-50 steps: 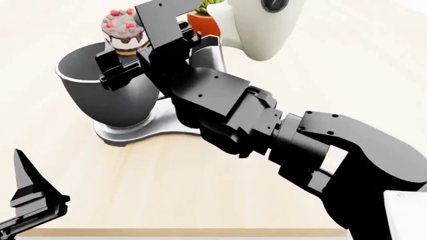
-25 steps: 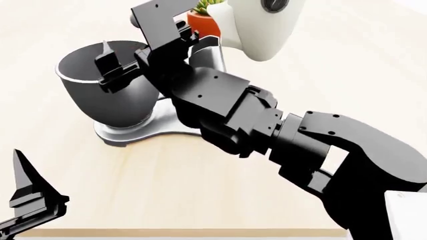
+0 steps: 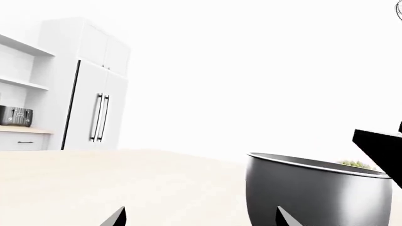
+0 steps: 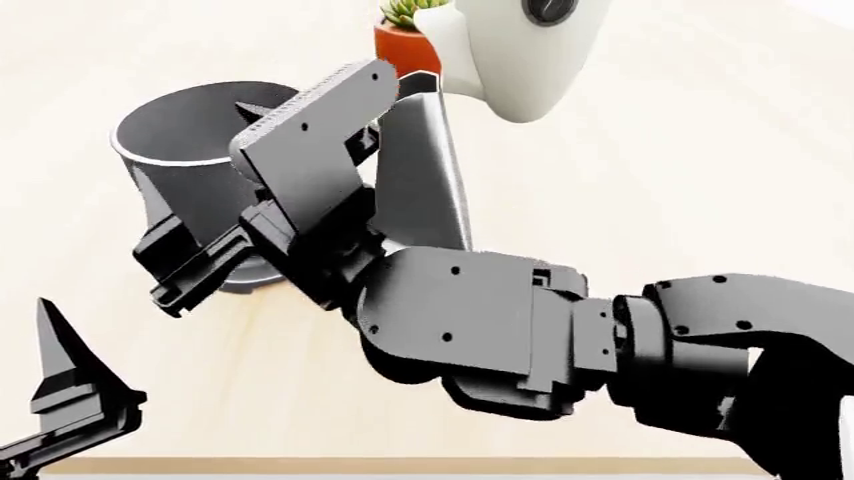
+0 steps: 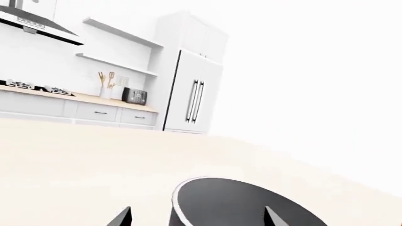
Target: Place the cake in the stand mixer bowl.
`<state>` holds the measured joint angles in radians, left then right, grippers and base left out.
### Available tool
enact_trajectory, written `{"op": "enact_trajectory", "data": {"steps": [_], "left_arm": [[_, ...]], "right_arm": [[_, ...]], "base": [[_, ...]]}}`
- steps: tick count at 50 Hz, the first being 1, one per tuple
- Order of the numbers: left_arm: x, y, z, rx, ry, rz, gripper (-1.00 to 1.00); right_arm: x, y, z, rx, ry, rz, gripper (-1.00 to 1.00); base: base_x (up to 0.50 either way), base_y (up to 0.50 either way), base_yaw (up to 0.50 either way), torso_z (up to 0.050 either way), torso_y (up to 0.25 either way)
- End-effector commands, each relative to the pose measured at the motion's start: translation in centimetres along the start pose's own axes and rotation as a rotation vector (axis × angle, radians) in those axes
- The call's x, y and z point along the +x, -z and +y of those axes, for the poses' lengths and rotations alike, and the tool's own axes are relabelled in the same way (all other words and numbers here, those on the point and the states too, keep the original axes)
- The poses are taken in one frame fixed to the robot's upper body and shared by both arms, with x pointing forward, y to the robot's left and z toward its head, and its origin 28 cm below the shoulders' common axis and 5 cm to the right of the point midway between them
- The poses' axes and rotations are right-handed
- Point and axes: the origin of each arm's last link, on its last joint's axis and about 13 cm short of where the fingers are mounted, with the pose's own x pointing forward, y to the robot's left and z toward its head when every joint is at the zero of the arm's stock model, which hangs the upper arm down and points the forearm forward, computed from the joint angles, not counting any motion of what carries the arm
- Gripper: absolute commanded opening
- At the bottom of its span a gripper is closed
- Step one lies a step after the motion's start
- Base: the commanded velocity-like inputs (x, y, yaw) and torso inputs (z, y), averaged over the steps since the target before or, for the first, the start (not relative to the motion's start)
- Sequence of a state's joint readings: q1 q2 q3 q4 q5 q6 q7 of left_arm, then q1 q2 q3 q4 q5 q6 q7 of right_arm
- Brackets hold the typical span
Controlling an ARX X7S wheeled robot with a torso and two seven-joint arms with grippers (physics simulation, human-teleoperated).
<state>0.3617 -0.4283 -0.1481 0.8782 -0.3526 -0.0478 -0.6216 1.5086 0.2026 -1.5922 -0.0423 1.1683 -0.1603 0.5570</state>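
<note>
I look down on a pale wooden tabletop [image 4: 627,200] in a white kitchen, with a white double-door refrigerator [image 5: 188,96] and shelves far behind. The large dark grey metal stand mixer bowl [image 4: 187,140] with its light rim stands toward the far left of the table. I cannot see the cake in any view; the bowl's inside is partly hidden by my arm, so I cannot tell where the cake is. The white mixer head [image 4: 514,55] hangs tilted up beyond the bowl, and an orange plant pot [image 4: 400,45] with a green plant stands just behind it. My right gripper [image 4: 200,235] reaches across the bowl's near side with its two black fingers spread apart and nothing between them. My left gripper [image 4: 60,395] sits low at the near left edge, well apart from the bowl; its wrist view shows two separated fingertips, empty.
</note>
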Motion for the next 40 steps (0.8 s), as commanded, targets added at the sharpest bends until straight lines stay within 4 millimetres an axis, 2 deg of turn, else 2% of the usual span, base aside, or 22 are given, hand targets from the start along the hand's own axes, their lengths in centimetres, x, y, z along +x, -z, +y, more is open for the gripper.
{"op": "enact_trajectory", "data": {"steps": [1, 5, 12, 18, 21, 22, 23, 24, 25, 26, 28, 31, 36, 40], "left_arm": [[0.0, 0.1, -0.2, 0.002, 0.007, 0.001, 1.00], [0.0, 0.1, -0.2, 0.001, 0.008, 0.001, 1.00], [-0.1, 0.1, -0.4, 0.001, 0.020, -0.001, 1.00], [-0.2, 0.0, -0.6, 0.002, 0.032, -0.005, 1.00], [-0.2, 0.1, -0.6, 0.001, 0.033, -0.005, 1.00], [-0.2, 0.0, -0.6, -0.002, 0.039, -0.010, 1.00], [-0.2, 0.0, -0.6, -0.002, 0.039, -0.010, 1.00], [-0.3, -0.1, -0.7, -0.012, 0.045, -0.015, 1.00], [-0.3, -0.1, -0.6, -0.012, 0.045, -0.015, 1.00], [-0.3, -0.1, -0.7, -0.014, 0.047, -0.016, 1.00], [-0.4, -0.2, -0.7, -0.015, 0.051, -0.022, 1.00], [-0.5, -0.2, -0.8, -0.015, 0.064, -0.034, 1.00], [-0.7, -0.3, -1.0, -0.020, 0.085, -0.043, 1.00], [-0.9, -0.4, -1.2, -0.046, 0.114, -0.068, 1.00]], "right_arm": [[-5.9, -1.2, 2.2, -0.035, -0.020, -0.131, 1.00], [-8.1, -1.2, 2.4, -0.054, 0.015, -0.180, 1.00], [-12.4, -2.4, 1.0, -0.212, 0.297, -0.296, 1.00], [-15.3, -2.4, 0.2, -0.281, 0.446, -0.326, 1.00], [-15.6, -2.3, 0.1, -0.294, 0.465, -0.326, 1.00], [-16.8, -2.3, 0.0, -0.309, 0.514, -0.338, 1.00], [-16.8, -2.3, 0.0, -0.309, 0.514, -0.338, 1.00], [-18.6, -2.4, 0.2, -0.331, 0.575, -0.363, 1.00], [-18.7, -2.4, 0.3, -0.331, 0.575, -0.363, 1.00], [-19.8, -2.3, 0.4, -0.351, 0.628, -0.375, 1.00], [-20.8, -2.0, 0.7, -0.360, 0.670, -0.397, 1.00], [-23.9, -0.8, 2.0, -0.413, 0.806, -0.430, 1.00], [-26.4, -0.5, 3.7, -0.432, 0.848, -0.471, 1.00], [-27.2, -0.3, 3.5, -0.460, 0.871, -0.516, 1.00]], "base": [[0.00, 0.00, 0.00, 0.000, 0.000], [0.00, 0.00, 0.00, 0.000, 0.000], [0.00, 0.00, 0.00, 0.000, 0.000], [0.00, 0.00, 0.00, 0.000, 0.000], [0.00, 0.00, 0.00, 0.000, 0.000], [0.00, 0.00, 0.00, 0.000, 0.000], [0.00, 0.00, 0.00, 0.000, 0.000], [0.00, 0.00, 0.00, 0.000, 0.000], [0.00, 0.00, 0.00, 0.000, 0.000], [0.00, 0.00, 0.00, 0.000, 0.000], [0.00, 0.00, 0.00, 0.000, 0.000], [0.00, 0.00, 0.00, 0.000, 0.000], [0.00, 0.00, 0.00, 0.000, 0.000], [0.00, 0.00, 0.00, 0.000, 0.000]]}}
